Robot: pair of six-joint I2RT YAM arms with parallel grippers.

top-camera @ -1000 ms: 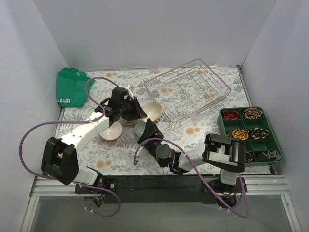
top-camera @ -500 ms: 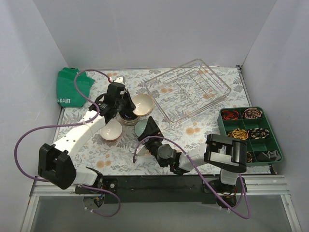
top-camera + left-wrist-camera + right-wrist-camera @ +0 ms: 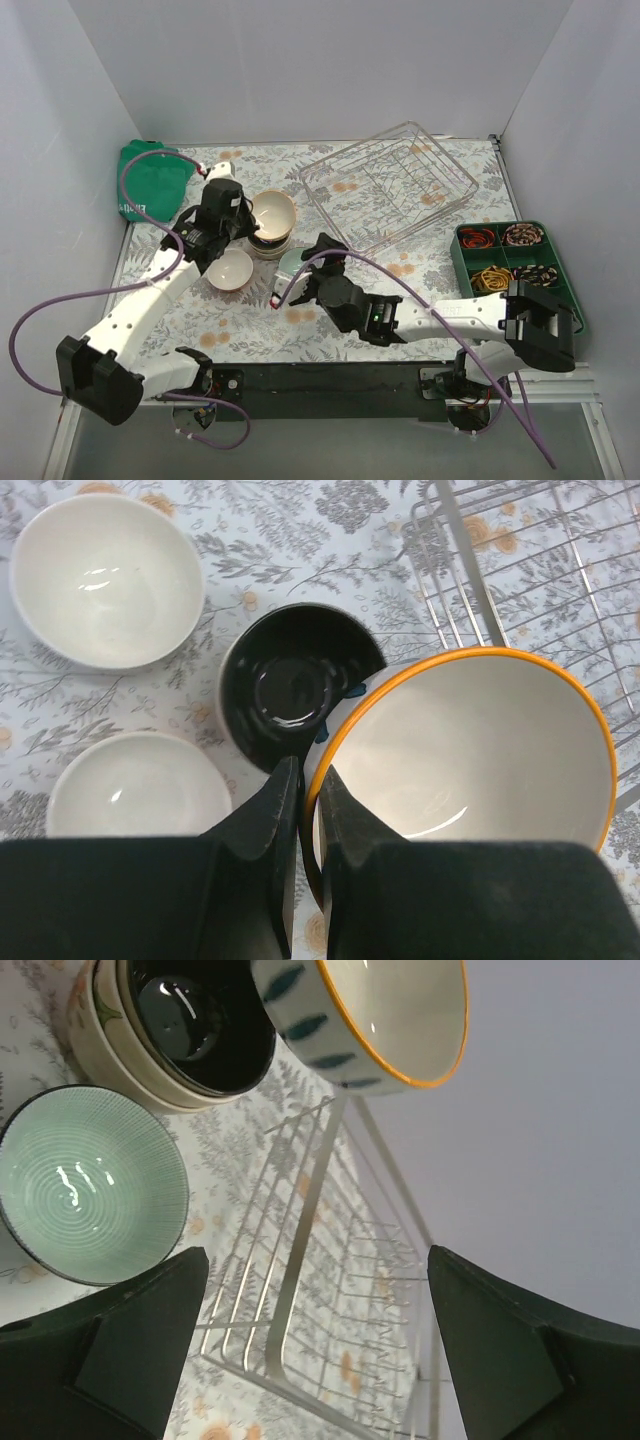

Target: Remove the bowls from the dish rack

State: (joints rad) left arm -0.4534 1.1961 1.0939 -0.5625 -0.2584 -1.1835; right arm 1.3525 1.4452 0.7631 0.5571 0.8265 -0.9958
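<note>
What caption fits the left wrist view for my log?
Left jaws pinch the orange-rimmed bowl by its rim, partly covering the black bowl; two white bowls left, dish rack upper right.

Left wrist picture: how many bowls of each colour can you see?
White bowls: 2
Black-inside bowl: 1
Orange-rimmed bowl: 1, its rim pinched by the left gripper
Total: 4
</note>
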